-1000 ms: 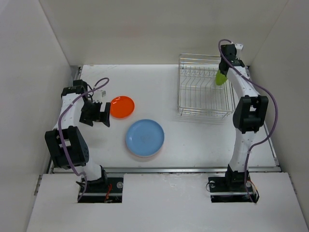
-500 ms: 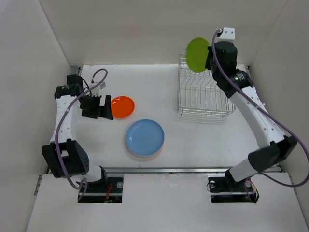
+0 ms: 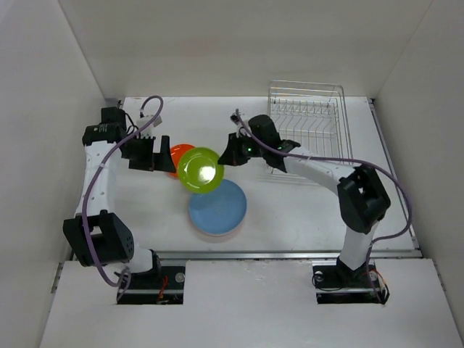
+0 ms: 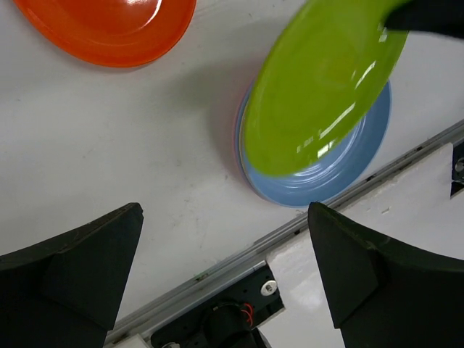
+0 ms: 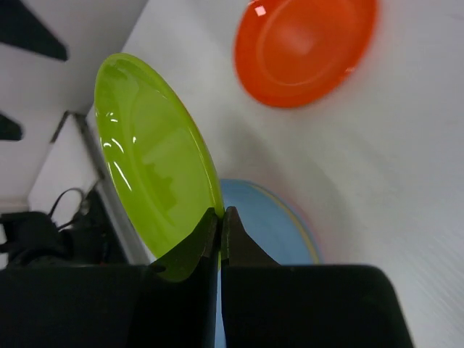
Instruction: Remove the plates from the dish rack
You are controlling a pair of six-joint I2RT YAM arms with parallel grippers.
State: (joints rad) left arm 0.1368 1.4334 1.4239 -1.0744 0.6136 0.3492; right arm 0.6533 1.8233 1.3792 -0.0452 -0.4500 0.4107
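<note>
On white counter [image 3: 304,210]: silver wire dish rack [image 3: 308,119] at far right, seemingly bare of plates. Nearer the front, round blue plate [image 3: 221,210] lying flat. Over its far-left rim, tilted glossy lime-green plate [image 3: 201,169], pinched at its edge by clenched right gripper [image 3: 226,156], disc extending leftward from it. Small orange plate [image 3: 176,154] just beyond. Left gripper [image 3: 156,154] spread, empty, close by.

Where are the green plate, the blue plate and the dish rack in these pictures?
green plate [image 3: 201,169]: top external view, middle of its face.
blue plate [image 3: 220,212]: top external view, the near part left uncovered.
dish rack [image 3: 308,114]: top external view, on its row of upright dividers.
</note>
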